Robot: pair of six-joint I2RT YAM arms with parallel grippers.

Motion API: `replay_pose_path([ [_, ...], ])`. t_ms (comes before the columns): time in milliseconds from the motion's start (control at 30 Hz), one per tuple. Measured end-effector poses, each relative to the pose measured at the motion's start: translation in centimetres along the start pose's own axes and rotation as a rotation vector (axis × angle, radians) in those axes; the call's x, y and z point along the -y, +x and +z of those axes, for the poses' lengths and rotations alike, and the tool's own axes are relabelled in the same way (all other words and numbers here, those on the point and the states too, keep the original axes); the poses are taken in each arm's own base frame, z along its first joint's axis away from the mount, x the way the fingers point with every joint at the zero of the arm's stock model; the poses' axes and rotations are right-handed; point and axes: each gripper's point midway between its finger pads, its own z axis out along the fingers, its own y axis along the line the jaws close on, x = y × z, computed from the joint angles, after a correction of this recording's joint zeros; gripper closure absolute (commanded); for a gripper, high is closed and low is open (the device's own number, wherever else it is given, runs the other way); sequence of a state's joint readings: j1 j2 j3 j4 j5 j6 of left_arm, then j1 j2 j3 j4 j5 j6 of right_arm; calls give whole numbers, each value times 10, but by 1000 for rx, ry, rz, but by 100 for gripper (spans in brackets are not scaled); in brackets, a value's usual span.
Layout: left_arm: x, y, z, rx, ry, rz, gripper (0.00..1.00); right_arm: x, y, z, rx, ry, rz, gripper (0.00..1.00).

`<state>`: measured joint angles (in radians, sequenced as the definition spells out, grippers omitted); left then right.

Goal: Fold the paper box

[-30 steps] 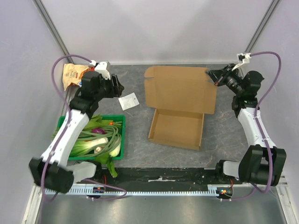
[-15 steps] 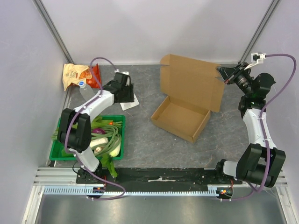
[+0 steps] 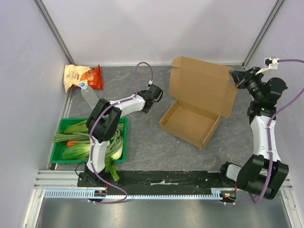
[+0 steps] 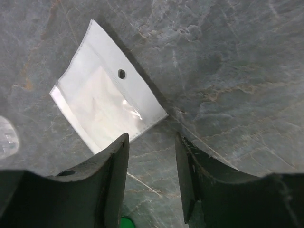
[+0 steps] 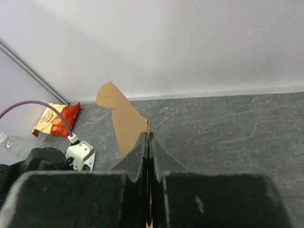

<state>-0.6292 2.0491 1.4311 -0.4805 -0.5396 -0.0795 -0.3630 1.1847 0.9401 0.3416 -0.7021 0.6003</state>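
Note:
The paper box is plain brown cardboard; its open tray [image 3: 190,122] rests on the table right of centre. Its lid [image 3: 204,85] stands raised and tilted back. My right gripper [image 3: 236,80] is shut on the lid's right edge and holds it up. In the right wrist view the fingers [image 5: 149,137] pinch the cardboard edge [image 5: 124,116]. My left gripper [image 3: 153,96] hovers low over the table just left of the box, open and empty. In the left wrist view its fingers [image 4: 152,142] frame bare table, with a small white card [image 4: 107,107] just ahead.
A green crate [image 3: 76,160] with several vegetables sits at the near left. An orange-and-tan snack bag [image 3: 80,76] lies in the far left corner, with a clear bottle [image 3: 90,97] beside it. Walls close in the back and both sides.
My left arm has come down from above the white card and a little rightward toward the box. My right gripper has raised the lid and pulled the box right, turning it.

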Motion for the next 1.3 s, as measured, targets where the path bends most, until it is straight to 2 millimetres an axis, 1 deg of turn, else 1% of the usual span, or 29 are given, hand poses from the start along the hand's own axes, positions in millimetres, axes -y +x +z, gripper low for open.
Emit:
replay_pose_path([
  [67, 0, 0, 6, -8, -33, 35, 43, 1, 0, 0, 1, 3, 1, 100],
  [167, -1, -8, 6, 8, -55, 51, 43, 4, 2, -1, 0, 9, 5, 100],
  [367, -1, -15, 14, 15, -108, 113, 53, 5, 3, -2, 3, 11, 10, 100],
  [467, -3, -15, 16, 12, -135, 137, 55, 5, 2, -3, 9, 10, 6, 100],
  [500, -3, -15, 16, 12, -144, 144, 59, 5, 2, -3, 10, 10, 5, 100],
  [567, -4, -13, 18, 7, -159, 161, 63, 5, 2, -3, 13, 9, 5, 100],
  [733, -9, -10, 23, -5, -203, 199, 66, 4, 1, -4, 20, 5, 4, 100],
  [767, -10, -10, 23, -4, -208, 205, 69, 3, 1, -4, 21, 4, 4, 100],
  [900, -8, -14, 26, 12, -195, 230, 95, 2, 1, -6, 26, 2, 0, 100],
  [933, -8, -14, 28, 18, -194, 238, 98, 1, 1, -6, 27, 0, -1, 100],
  [1167, -16, -24, 40, 82, -205, 280, 98, -5, -1, -8, 31, -20, 1, 100],
  [1300, -20, -23, 35, 91, -195, 282, 98, -9, -4, -9, 39, -32, -10, 100],
])
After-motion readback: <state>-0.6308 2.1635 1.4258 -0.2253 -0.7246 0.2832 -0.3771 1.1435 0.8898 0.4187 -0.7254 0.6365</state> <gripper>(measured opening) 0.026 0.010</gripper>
